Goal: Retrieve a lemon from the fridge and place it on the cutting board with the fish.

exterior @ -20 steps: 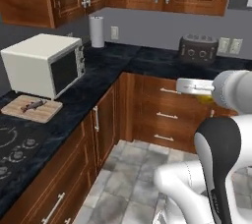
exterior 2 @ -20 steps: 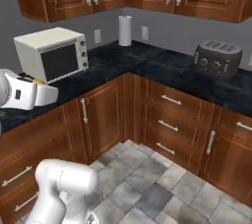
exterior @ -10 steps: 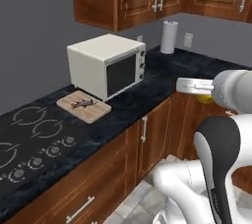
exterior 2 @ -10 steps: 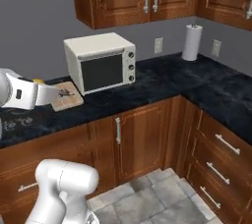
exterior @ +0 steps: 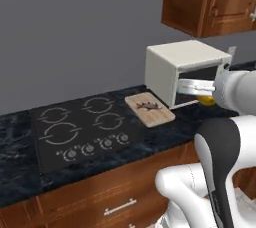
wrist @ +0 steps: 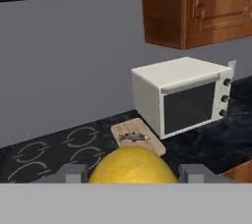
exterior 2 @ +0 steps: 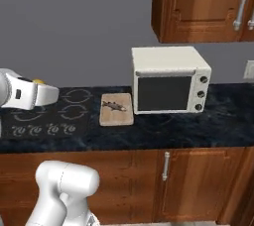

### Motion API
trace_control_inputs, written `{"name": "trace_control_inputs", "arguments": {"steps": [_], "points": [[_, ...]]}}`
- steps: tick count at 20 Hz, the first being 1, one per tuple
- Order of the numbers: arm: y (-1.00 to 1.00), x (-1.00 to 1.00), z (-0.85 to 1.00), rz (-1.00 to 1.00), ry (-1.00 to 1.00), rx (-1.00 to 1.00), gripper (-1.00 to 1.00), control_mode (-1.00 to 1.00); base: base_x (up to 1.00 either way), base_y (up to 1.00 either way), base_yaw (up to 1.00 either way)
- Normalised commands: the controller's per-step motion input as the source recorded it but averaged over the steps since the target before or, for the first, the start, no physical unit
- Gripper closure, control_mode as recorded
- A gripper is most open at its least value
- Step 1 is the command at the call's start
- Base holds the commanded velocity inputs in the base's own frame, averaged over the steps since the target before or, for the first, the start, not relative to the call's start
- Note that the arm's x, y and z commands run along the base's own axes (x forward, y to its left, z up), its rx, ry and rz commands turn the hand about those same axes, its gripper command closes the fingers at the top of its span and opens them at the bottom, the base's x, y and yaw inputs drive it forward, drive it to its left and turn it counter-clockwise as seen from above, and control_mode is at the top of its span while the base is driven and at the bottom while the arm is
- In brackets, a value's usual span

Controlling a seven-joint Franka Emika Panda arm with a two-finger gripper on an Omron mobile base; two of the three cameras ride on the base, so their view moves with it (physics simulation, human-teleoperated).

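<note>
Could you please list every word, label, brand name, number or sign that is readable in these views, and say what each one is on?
No readable text in any view.
Microwave: three knobs beside its door, no legible markings.
Stovetop: ring outlines and a row of knobs, no numbers or words to make out.
Cutting board, fish, lemon, upper cabinets: all plain, unlabelled.

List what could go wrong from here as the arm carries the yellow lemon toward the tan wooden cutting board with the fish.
1. The round yellow lemon sits between the gripper's small finger tips; it might slip out.
2. The slim grey fish occupies the light tan wooden cutting board; the lemon may land on it or roll off.
3. The white microwave stands close beside the board.
</note>
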Motion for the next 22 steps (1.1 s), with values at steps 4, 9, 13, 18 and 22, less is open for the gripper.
{"name": "trace_control_inputs", "arguments": {"steps": [4, 9, 13, 18, 22], "points": [[0.00, 0.00, 0.00, 0.00, 0.00, 0.00, 1.00, 1.00, 0.04, -0.08, 0.79], [0.00, 0.00, 0.00, 0.00, 0.00, 0.00, 1.00, 1.00, 0.30, -0.47, 0.46], [0.00, 0.00, 0.00, 0.00, 0.00, 0.00, 1.00, 1.00, 0.41, -0.55, 0.07], [0.00, 0.00, 0.00, 0.00, 0.00, 0.00, 1.00, 1.00, 0.28, -0.58, -0.06], [0.00, 0.00, 0.00, 0.00, 0.00, 0.00, 1.00, 1.00, 0.32, -0.30, -0.08]]}}
